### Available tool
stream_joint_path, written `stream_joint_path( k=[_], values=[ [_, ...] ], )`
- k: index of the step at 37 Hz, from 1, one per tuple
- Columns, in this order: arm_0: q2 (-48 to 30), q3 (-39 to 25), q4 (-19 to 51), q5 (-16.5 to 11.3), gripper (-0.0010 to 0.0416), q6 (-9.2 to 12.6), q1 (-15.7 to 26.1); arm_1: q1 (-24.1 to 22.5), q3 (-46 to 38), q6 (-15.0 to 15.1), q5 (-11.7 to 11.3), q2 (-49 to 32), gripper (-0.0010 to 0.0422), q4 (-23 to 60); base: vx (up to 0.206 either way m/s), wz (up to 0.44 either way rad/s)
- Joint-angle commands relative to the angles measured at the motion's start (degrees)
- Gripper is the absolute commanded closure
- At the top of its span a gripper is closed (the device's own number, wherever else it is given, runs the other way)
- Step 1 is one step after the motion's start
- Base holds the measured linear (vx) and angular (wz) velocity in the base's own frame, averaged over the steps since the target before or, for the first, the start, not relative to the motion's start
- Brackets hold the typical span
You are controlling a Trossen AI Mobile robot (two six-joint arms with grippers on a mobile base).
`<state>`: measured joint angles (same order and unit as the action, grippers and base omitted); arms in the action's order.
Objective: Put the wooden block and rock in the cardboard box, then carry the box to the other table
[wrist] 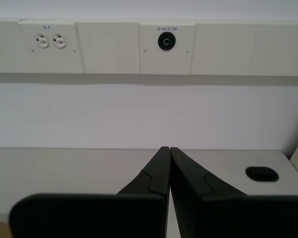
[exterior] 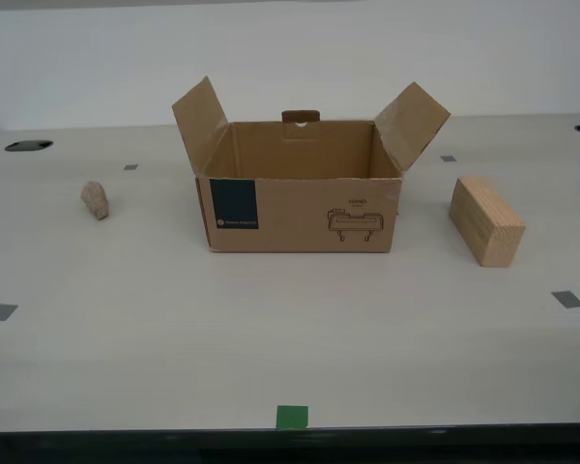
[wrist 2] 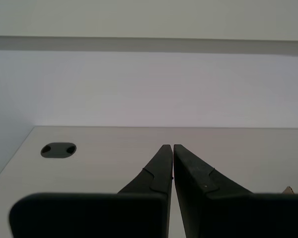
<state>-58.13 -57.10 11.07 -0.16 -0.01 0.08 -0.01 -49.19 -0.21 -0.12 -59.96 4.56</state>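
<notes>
Cardboard box (exterior: 300, 208) sits upright on the smooth beige table (exterior: 271, 338), top open, 2 side flaps standing up and splayed outward, back flap with a tab showing above the far wall. Front face carries a dark teal label and a line drawing. From the exterior view the inside of the box looks bare as far as it can be seen; the floor nearest the front wall is hidden.

Rock (exterior: 95, 200) lies on the table well apart from the box, off the end with the teal label, not touching anything.

Wooden block (exterior: 486, 219) lies on the table near the opposite end of the box, off the end with the line drawing, apart from the box, turned at an angle to it.

Small grey tape squares are scattered on the table around the box; 1 green tape square (exterior: 292, 417) sits at the table's near edge, in front of the box.

My first gripper (wrist: 165, 150): fingertips pressed together, nothing between them, raised above the table and aimed at a wall with outlets (wrist: 48, 41).

My second gripper (wrist 2: 169, 148): fingertips nearly touching, only a thin slit between, holding nothing, above the table
</notes>
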Motion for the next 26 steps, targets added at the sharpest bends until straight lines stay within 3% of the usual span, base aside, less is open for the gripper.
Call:
stream_joint_path(
  k=[1,21,26],
  values=[
    [0.0,-2.1,4.4,0.0,0.0406,0.0,0.0,0.0,-2.1,0.0,0.0,0.0,0.0412,3.9,0.000,0.000],
    [-0.5,-11.9,26.4,0.0,0.0406,0.0,0.0,0.0,-11.5,0.0,0.0,-0.1,0.0412,25.5,0.000,0.000],
    [-0.7,-15.0,30.5,0.0,0.0406,0.1,0.0,0.0,-13.4,-1.2,0.0,-0.1,0.0412,28.8,0.000,0.000]
  ],
)
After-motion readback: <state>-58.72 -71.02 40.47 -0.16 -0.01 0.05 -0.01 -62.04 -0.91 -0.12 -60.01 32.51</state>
